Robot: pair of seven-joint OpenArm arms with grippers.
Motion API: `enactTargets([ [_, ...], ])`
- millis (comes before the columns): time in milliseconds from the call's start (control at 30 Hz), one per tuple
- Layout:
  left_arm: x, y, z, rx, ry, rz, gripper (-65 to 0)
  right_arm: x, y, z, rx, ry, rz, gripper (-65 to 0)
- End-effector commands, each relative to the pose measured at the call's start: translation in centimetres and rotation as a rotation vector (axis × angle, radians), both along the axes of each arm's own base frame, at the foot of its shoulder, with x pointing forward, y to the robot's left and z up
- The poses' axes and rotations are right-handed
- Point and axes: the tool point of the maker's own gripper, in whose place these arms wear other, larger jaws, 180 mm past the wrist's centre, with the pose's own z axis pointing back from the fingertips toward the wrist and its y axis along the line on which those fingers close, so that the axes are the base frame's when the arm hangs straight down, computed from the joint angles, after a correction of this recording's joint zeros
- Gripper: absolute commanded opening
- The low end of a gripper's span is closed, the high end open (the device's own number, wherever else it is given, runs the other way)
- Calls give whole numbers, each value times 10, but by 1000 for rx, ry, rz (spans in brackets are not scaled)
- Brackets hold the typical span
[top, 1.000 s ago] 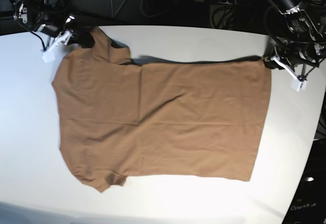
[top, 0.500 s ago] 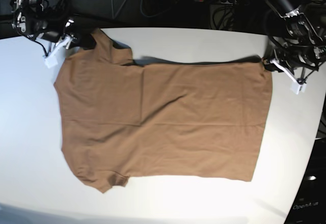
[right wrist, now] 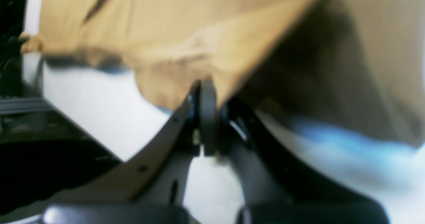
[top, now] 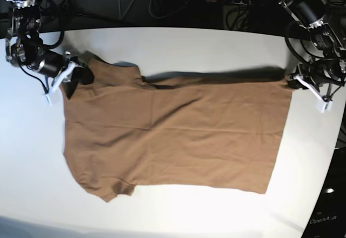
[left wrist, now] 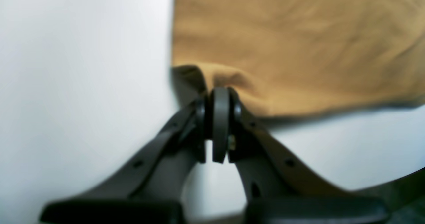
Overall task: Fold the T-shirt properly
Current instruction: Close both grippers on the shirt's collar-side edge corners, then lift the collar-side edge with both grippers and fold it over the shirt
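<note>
Only readable text: pale "OpenA…" lettering, cut off, on the dark surface past the white table's bottom-right corner. T-shirt plain, no print.

Left arm: reaches in from the base view's upper right, wrist bent down toward the table edge. Left gripper: jaws pressed together, a fold of the T-shirt corner pinched between them.

Right arm: enters at the base view's upper left, forearm angled downward. Right gripper: jaws closed tight on the raised cloth edge near the sleeve; view blurred.
</note>
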Motion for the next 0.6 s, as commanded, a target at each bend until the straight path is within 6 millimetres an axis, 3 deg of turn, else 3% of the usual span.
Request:
enactTargets([
  [0, 7, 9, 9, 30, -25, 1, -622, 29, -4, 30, 21, -116, -15, -640],
  [333, 13, 15, 18, 78, -36, 1, -622, 31, 2, 29, 18, -117, 7, -641],
  [400, 18, 16, 24, 87, -54, -2, -622, 42, 7, 35, -4, -145, 30, -641],
  [567, 24, 18, 32, 102, -70, -6, -622, 44, 13, 28, -61, -139, 66, -641],
])
